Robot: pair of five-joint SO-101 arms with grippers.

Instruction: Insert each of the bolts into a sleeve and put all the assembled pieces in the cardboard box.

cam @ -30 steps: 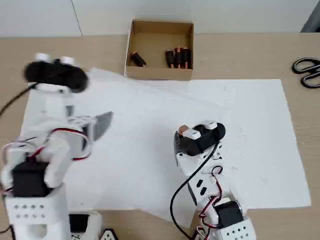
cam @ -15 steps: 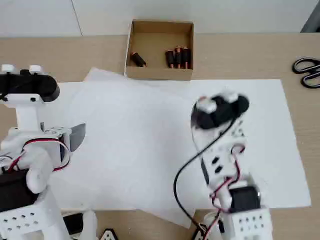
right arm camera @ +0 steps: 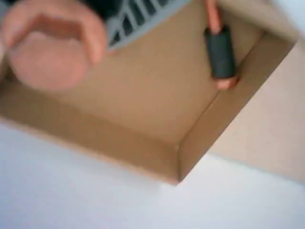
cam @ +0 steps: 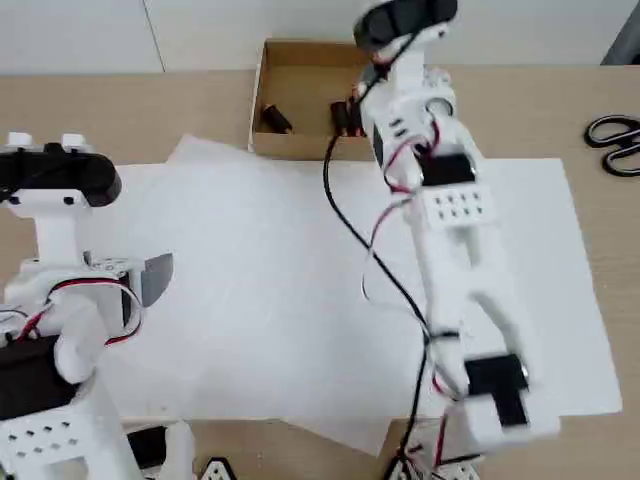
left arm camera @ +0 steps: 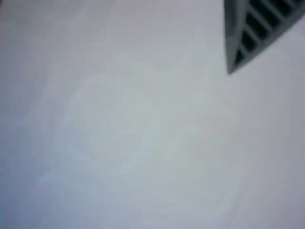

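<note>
The right gripper (right arm camera: 97, 28) hung over the inside of the cardboard box (right arm camera: 119, 148). As far as I could judge it was closed on a bolt-and-sleeve piece (right arm camera: 50, 50), whose copper-coloured end showed blurred beside a ribbed grey finger (right arm camera: 143, 16). The box sat at the far edge of the white sheet (cam: 300, 300) with finished pieces (cam: 275, 120) on its floor. One black-sleeved piece (right arm camera: 220, 55) lay just beside a side wall, near a corner. The left gripper (cam: 152, 275) hovered over the near left of the sheet, and I could not tell whether it was open or closed. Scissors (cam: 615, 145) lay at the far right of the table (cam: 150, 110).

The held piece seemed small, light and rigid, probably a metal bolt in a dark sleeve that gave better purchase than the smooth ends. Being round it would likely roll, and the bolt might slide out if tipped end-down. The safest hold was probably across the middle of the sleeve, kept level.
</note>
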